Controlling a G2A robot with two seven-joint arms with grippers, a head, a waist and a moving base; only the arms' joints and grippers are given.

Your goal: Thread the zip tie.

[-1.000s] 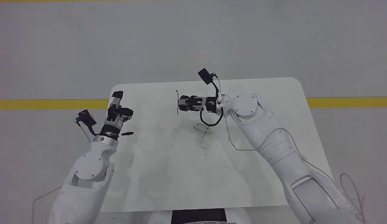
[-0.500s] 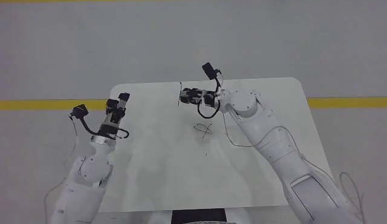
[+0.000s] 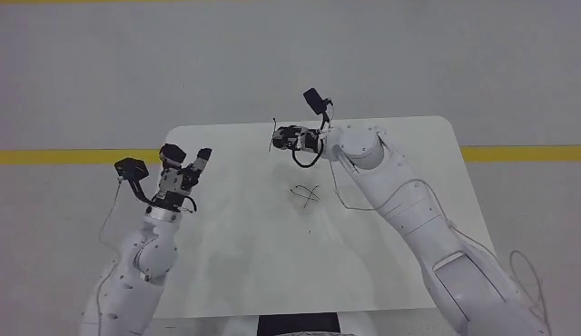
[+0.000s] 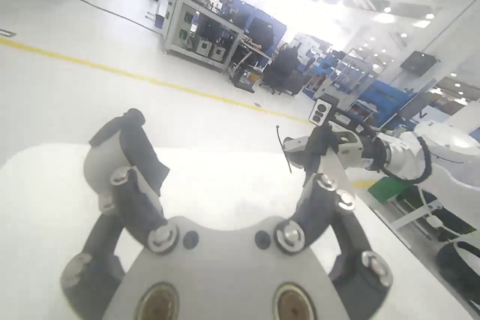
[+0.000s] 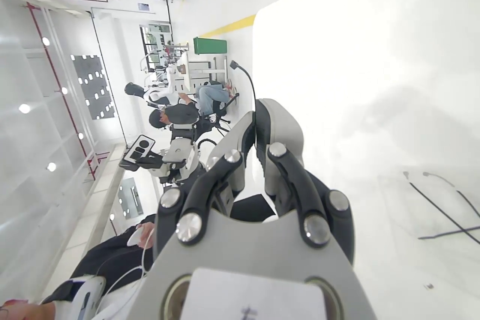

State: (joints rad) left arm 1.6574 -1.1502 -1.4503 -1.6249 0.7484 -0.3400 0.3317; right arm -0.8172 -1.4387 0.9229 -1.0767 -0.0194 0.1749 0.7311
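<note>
My right gripper hangs over the far middle of the white table, shut on a thin black zip tie that stands nearly upright. In the right wrist view the zip tie pokes out past the closed fingers, its head at the free end. My left gripper sits above the table's left edge, open and holding nothing. From the left wrist view, the two spread fingers frame the held zip tie and the right gripper farther off.
Two or three loose black zip ties lie crossed on the table's middle, also seen as zip ties from the right wrist. A small dark speck lies nearer the front. The far table edge runs just beyond the right gripper.
The right gripper has carried the zip tie toward the far edge of the table. The left gripper has turned and shifted slightly rightward, its fingers still spread wide.
</note>
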